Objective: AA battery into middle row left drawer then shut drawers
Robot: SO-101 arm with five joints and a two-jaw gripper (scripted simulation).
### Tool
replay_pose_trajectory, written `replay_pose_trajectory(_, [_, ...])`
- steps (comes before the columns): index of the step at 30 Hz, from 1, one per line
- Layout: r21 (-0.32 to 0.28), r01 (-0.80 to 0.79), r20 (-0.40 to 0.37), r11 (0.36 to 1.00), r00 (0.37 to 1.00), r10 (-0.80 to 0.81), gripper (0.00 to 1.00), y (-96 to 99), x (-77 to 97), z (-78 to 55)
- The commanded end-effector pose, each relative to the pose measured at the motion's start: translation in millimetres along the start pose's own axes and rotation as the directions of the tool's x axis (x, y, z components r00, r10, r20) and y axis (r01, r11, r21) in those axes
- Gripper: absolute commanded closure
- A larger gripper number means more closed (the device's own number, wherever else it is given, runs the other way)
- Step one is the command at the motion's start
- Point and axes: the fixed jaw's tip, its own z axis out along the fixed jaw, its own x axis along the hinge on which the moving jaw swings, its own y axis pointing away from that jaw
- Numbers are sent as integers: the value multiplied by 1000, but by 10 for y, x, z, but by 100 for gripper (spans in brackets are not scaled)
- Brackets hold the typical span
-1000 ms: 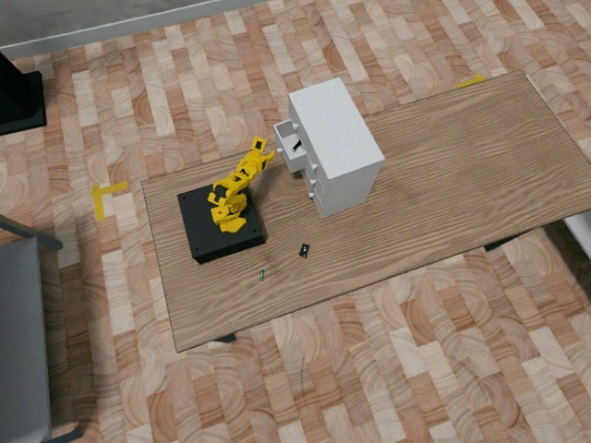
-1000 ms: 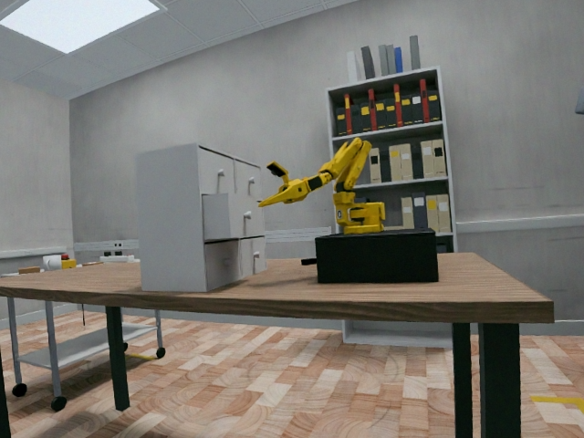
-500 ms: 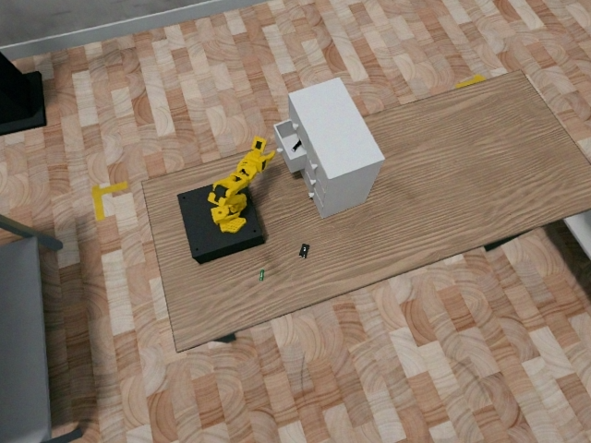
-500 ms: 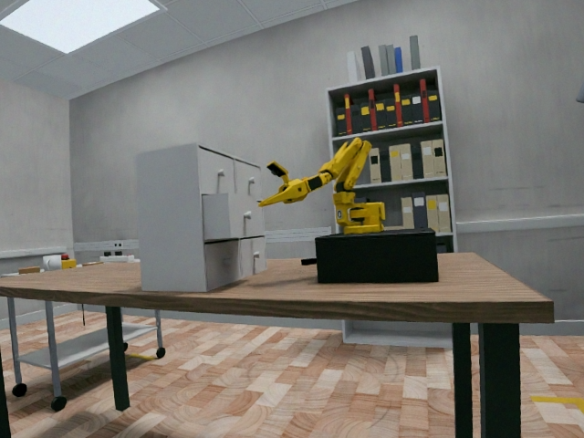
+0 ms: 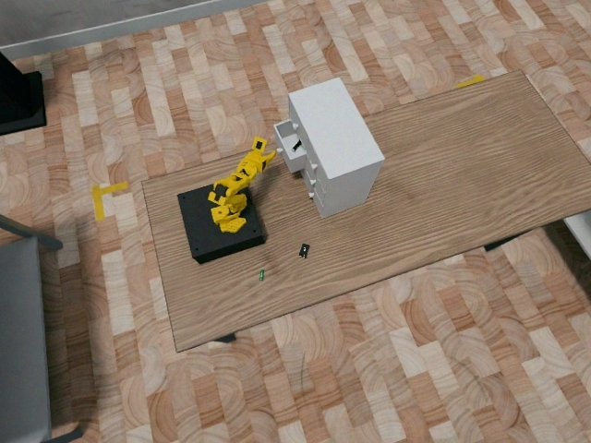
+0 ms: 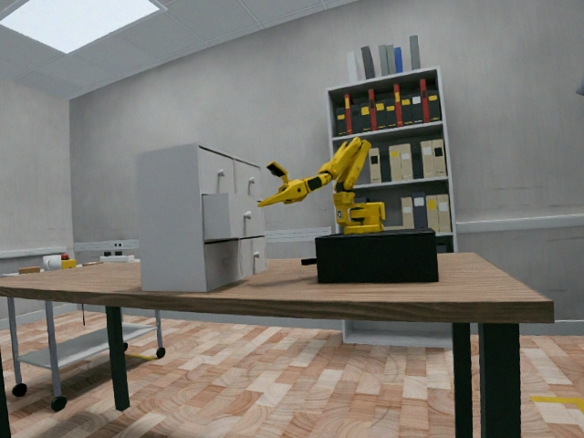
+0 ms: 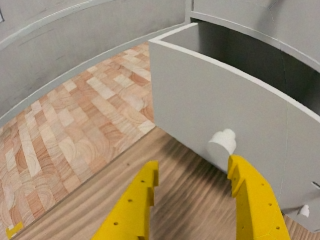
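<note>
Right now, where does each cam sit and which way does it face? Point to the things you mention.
Top: high above the table (image 5: 429, 157), looking steeply down; whole arm and base.
Exterior: near table height, side-on to the chest (image 5: 336, 124) (image 6: 170, 216); whole arm.
Wrist: on the gripper (image 5: 274, 154) (image 6: 259, 203) (image 7: 194, 167), facing the open drawer (image 5: 292, 164) (image 6: 216, 216) (image 7: 200, 85); both jaws only.
Top and exterior share the entire arm.

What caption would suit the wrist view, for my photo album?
Two yellow fingertips apart before the round knob of an open drawer.
</note>
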Motion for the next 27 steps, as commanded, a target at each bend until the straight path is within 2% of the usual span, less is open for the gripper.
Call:
replay_pose_trajectory(1, [11,-16,-14,1000,1000,16,79,-27,48,-6])
replay_pose_trajectory(27, [13,-17,-14,1000,1000,17,79,-34,71,-10])
